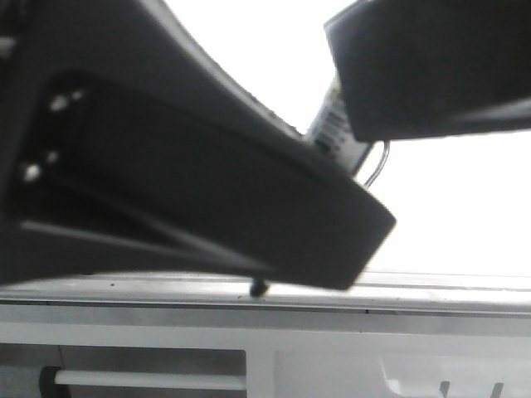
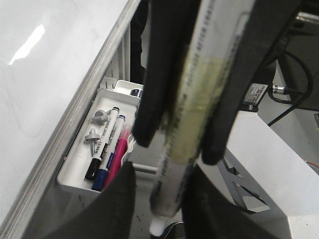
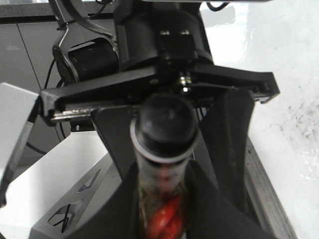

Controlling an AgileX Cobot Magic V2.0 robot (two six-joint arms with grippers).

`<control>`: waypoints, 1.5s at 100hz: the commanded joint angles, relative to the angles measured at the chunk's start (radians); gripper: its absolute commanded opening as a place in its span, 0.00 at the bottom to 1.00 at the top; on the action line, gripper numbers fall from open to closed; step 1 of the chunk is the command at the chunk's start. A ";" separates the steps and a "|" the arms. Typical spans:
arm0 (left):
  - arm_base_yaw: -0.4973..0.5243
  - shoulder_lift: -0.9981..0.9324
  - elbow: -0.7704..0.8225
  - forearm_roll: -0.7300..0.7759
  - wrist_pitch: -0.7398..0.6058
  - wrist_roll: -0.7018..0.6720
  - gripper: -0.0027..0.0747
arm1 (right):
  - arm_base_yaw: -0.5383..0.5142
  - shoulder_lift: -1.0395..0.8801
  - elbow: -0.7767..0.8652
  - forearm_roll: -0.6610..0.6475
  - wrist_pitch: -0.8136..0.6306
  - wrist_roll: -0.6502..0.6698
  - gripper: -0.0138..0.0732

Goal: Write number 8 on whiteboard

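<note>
The marker (image 2: 187,114), grey-white with a yellowish label, runs between both grippers. My right gripper (image 3: 162,174) is shut on its barrel, and the black end (image 3: 167,119) stands above its fingers. My left gripper (image 2: 163,172) is open. Its fingers (image 2: 112,209) flank the marker's white end (image 2: 157,228), with a gap on one side. The whiteboard (image 2: 40,74) is glossy white with a grey frame edge; smudge specks show in the right wrist view (image 3: 294,114). In the front view the marker's label (image 1: 332,124) shows between two dark gripper housings. No number 8 is in view.
A white tray (image 2: 70,177) under the board's edge holds black, blue and pink markers (image 2: 107,149) and grey screws. A white cabinet top (image 2: 269,159) with cut-out marks lies beside it. Cables hang at the back (image 2: 294,94). The board's lower frame (image 1: 415,290) crosses the front view.
</note>
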 commanded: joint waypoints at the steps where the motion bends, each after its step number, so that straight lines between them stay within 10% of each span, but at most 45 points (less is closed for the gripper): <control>1: -0.001 -0.018 -0.037 -0.045 -0.024 -0.014 0.07 | 0.003 -0.003 -0.014 0.013 0.130 0.010 0.09; 24: -0.001 -0.018 -0.037 -0.041 -0.024 -0.014 0.01 | 0.003 -0.003 -0.014 0.080 0.105 0.010 0.13; 48: -0.001 -0.018 -0.019 -0.041 -0.024 -0.014 0.01 | 0.003 -0.010 -0.016 0.081 -0.021 0.012 0.70; 62: -0.001 -0.018 0.020 -0.084 -0.060 -0.014 0.01 | 0.003 -0.041 -0.025 0.081 -0.106 0.014 0.81; 92: 0.004 -0.021 0.049 -0.234 -0.194 -0.014 0.01 | 0.003 -0.189 -0.047 0.081 -0.288 0.014 0.75; 123: 0.004 -0.021 0.049 -0.368 -0.429 -0.014 0.01 | 0.003 -0.308 -0.046 0.081 -0.453 0.014 0.08; 150: 0.004 -0.017 0.049 -0.367 -0.577 -0.014 0.01 | 0.003 -0.308 -0.046 0.084 -0.467 0.014 0.08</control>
